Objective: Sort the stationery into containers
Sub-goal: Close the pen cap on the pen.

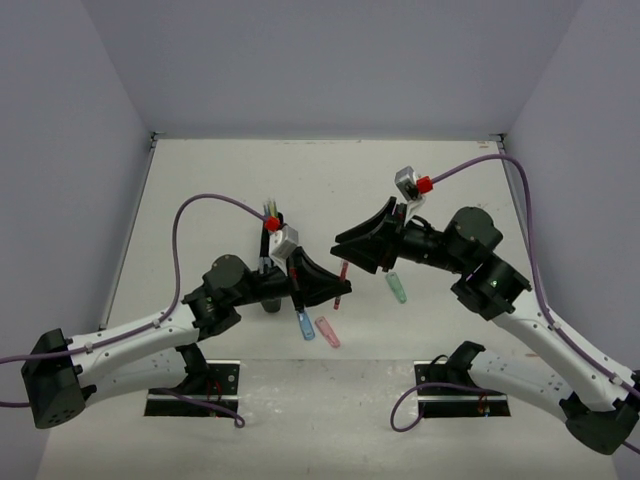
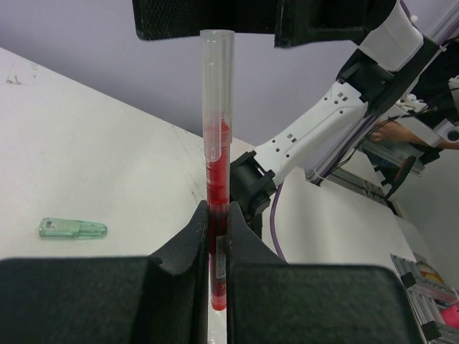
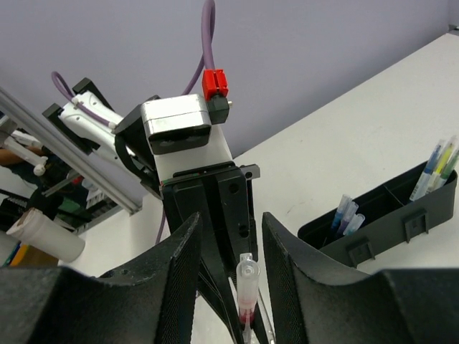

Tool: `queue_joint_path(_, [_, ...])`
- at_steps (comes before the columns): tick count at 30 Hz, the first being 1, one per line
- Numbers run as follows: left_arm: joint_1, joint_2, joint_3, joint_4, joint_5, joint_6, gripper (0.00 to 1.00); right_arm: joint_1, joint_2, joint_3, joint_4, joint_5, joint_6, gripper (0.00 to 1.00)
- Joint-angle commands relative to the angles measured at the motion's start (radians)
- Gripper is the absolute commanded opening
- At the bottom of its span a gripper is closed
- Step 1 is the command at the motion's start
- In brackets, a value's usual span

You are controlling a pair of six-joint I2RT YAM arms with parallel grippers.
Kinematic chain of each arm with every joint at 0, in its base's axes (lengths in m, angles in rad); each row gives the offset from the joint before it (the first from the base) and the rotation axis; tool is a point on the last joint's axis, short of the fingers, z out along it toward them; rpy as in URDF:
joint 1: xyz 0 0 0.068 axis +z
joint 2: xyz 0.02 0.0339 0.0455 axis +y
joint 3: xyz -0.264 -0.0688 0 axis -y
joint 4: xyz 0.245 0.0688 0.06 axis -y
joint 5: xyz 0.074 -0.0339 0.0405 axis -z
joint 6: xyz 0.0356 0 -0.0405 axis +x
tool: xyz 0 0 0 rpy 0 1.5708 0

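1 red pen [image 1: 342,270] hangs in the air over the table [image 1: 220,180] in the top view. The left gripper [image 1: 340,290] pinches it, and the right gripper [image 1: 353,252] comes in just beside it from the opposite side. A green piece [image 1: 397,288], a blue piece [image 1: 306,325] and a pink piece [image 1: 327,331] lie loose on the table nearby. From the left wrist, the 2 left fingers [image 2: 190,247] are closed on the pen's red barrel low down. The pen stands straight up the view, and its clear cap [image 2: 217,86] reaches the right gripper's dark fingers at the top edge; whether they touch it cannot be told here. From the right wrist, the right gripper's 2 fingers [image 3: 179,272] stand apart, holding nothing, with the cap tip between them and a gap on either side. The black organiser [image 3: 373,222] sits well apart to the right, with pens in 2 of its compartments. I judge the pen light, stiff and smooth, so it may slip or swivel in a narrow pinch. The cap looks push-fit and could pull off, so the safer hold is on the barrel just under it.
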Motion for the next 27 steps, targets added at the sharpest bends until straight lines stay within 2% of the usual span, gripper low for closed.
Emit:
queue_joint_path(1, [-0.001, 0.01, 0.055, 0.016, 0.019, 0.014, 0.0, 0.003, -0.012, -0.015, 0.007, -0.038, -0.029, 0.4])
queue_joint_path(5, [-0.001, 0.014, 0.066, 0.011, 0.017, 0.014, 0.0, 0.003, -0.02, -0.037, 0.011, -0.041, -0.032, 0.38])
queue_joint_path(10, [-0.001, 0.013, 0.072, 0.007, 0.02, 0.014, 0.0, 0.003, -0.029, -0.05, 0.009, -0.024, -0.032, 0.26])
queue_joint_path(12, [0.0, 0.014, 0.072, 0.006, 0.021, 0.013, 0.0, 0.003, -0.029, -0.048, 0.01, -0.026, -0.033, 0.07])
queue_joint_path(14, [-0.001, 0.014, 0.073, 0.006, 0.025, 0.013, 0.0, 0.003, -0.027, -0.049, 0.009, -0.028, -0.032, 0.0])
queue_joint_path(21, [0.001, 0.003, 0.116, -0.011, -0.002, 0.043, 0.0, 0.003, -0.018, -0.123, 0.074, -0.056, 0.0, 0.0])
queue_joint_path(27, [0.005, -0.01, 0.285, -0.084, -0.103, 0.118, 0.0, 0.003, -0.03, -0.294, 0.158, -0.064, 0.018, 0.0])
